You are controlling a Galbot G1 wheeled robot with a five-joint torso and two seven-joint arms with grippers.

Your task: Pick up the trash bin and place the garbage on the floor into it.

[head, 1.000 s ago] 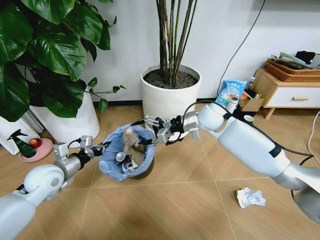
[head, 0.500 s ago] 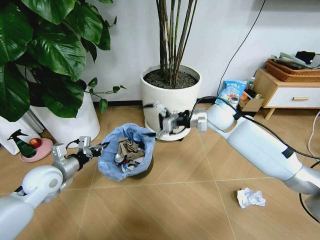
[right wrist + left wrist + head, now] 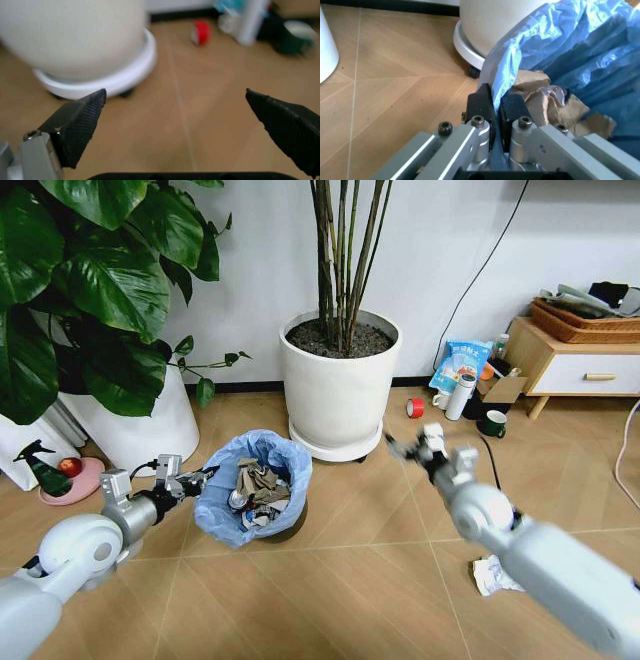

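Gripping the trash bin [image 3: 252, 485] at its near-left rim with the left gripper [image 3: 185, 478], pads clenched over the folded blue liner, as the left wrist view [image 3: 495, 108] shows plainly. Holding the bin near the floor [image 3: 350, 580], just in front of the big white plant pot [image 3: 338, 385]. Looking like a small dark tub wrapped in crinkly light-blue plastic, already carrying crumpled brown paper [image 3: 260, 478] and other bits.

Moving rightward: hovering over bare tiles to the right of the plant pot with the right gripper [image 3: 425, 448], fingers [image 3: 75, 123] spread wide and carrying nothing. Pointing, in the right wrist view, toward the pot's base and a red tape roll [image 3: 201, 32] beyond.

Farther right and nearer the robot: lying on the floor beside the right forearm, a crumpled white tissue [image 3: 490, 572], pale, roughly round, with no clear long axis. Sitting well behind and below the open right fingers, so probably calling for a pull back and a dip from that arm, the nearer one by far; the left arm being occupied with the bin and well apart from the tissue.
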